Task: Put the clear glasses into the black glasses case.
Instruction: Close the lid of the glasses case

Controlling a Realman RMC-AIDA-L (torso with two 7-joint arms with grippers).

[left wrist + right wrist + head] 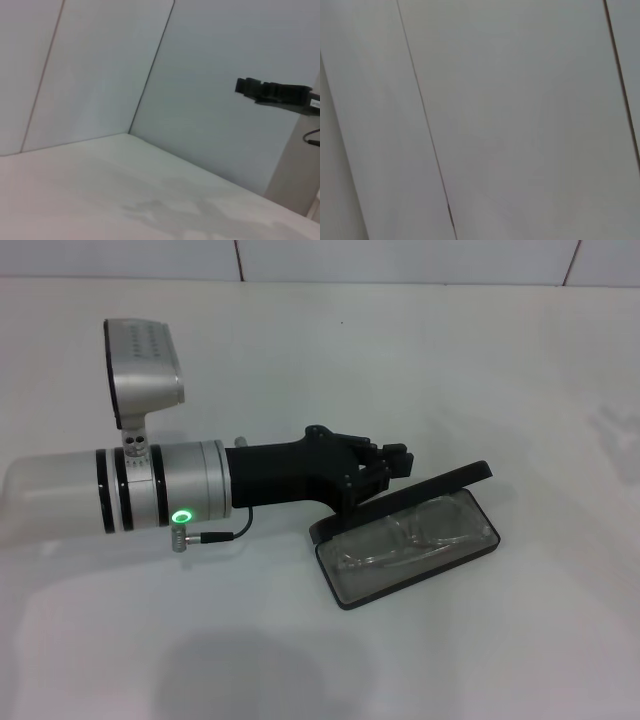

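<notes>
**Glasses in open case, left claw at lid**

White table (pixel 520 370), tiled wall behind. Black glasses case (pixel 470 548) lies open; clear glasses (pixel 415 540) rest inside its tray. Left gripper (pixel 392 468) reaches in just beside the raised lid (pixel 440 483); its fingers are nearly closed. Right arm out of sight.

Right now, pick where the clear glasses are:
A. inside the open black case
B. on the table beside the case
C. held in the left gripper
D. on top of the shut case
A: the clear glasses lie in the grey-lined tray of the open black glasses case.
</notes>
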